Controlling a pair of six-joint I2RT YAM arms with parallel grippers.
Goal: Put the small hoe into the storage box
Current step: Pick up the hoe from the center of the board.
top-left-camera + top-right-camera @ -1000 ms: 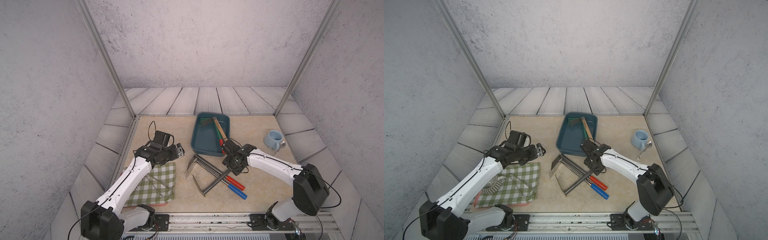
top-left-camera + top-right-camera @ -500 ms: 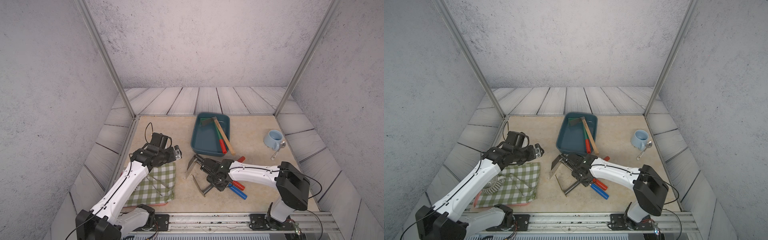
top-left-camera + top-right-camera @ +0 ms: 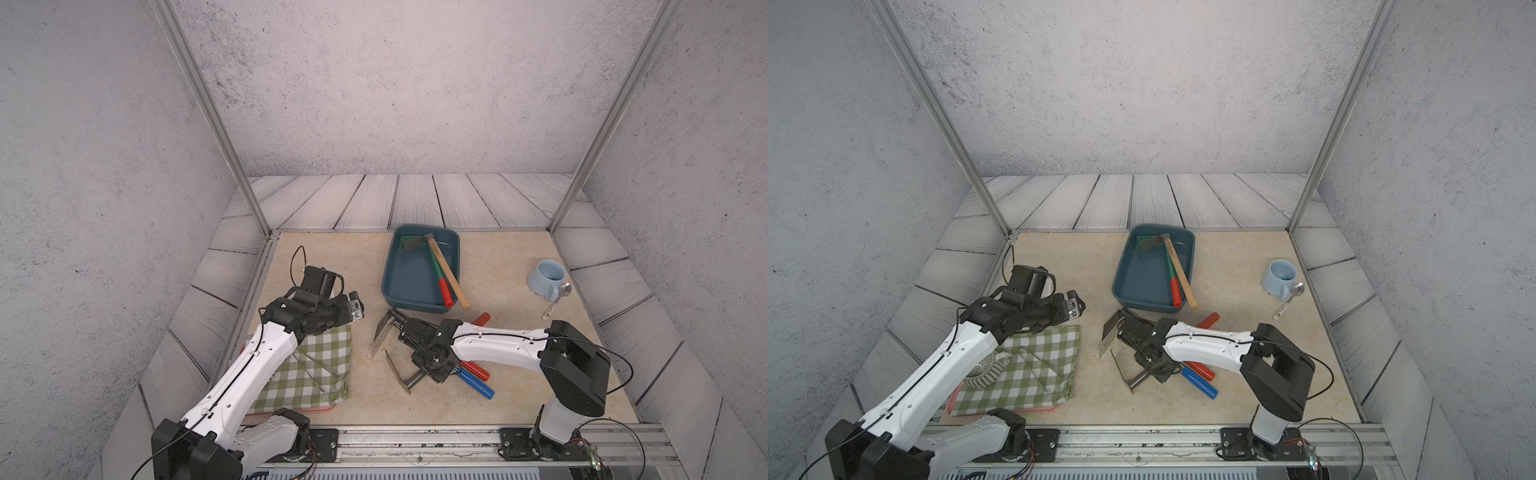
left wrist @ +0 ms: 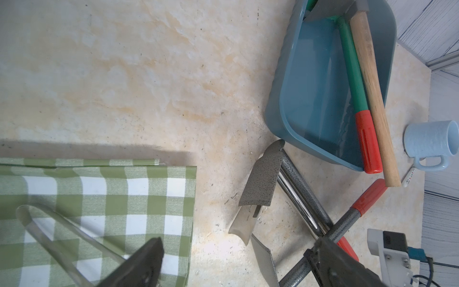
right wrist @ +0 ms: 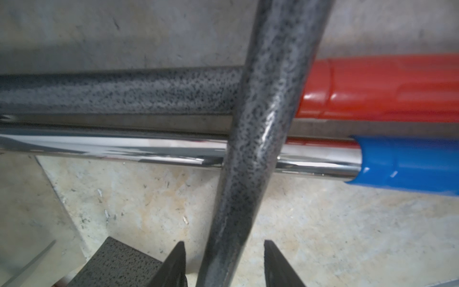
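The storage box (image 3: 388, 266), a dark teal tub, holds a wooden-handled hoe (image 3: 451, 278) and a green-handled one (image 3: 435, 266). Three more hoes lie crossed on the floor just in front of it. My right gripper (image 3: 432, 368) is low over the top one, a small hoe with a speckled grey shaft (image 5: 268, 99), a blade (image 3: 395, 372) and a red grip (image 3: 482, 319). The jaws straddle the shaft, open, with floor showing beside it. My left gripper (image 3: 345, 322) hangs open and empty over the cloth's edge.
Under the straddled hoe lie a speckled hoe (image 3: 384, 332) with a red grip and a chrome one with a blue grip (image 3: 478, 384). A green checked cloth (image 3: 311, 370) lies under a striped bowl (image 3: 984, 370). A light blue mug (image 3: 546, 278) and a spoon (image 3: 559, 297) sit to the right.
My right arm swung from the box's near end down onto the crossed hoes, and its jaws have narrowed around the top shaft. My left arm drew back slightly.
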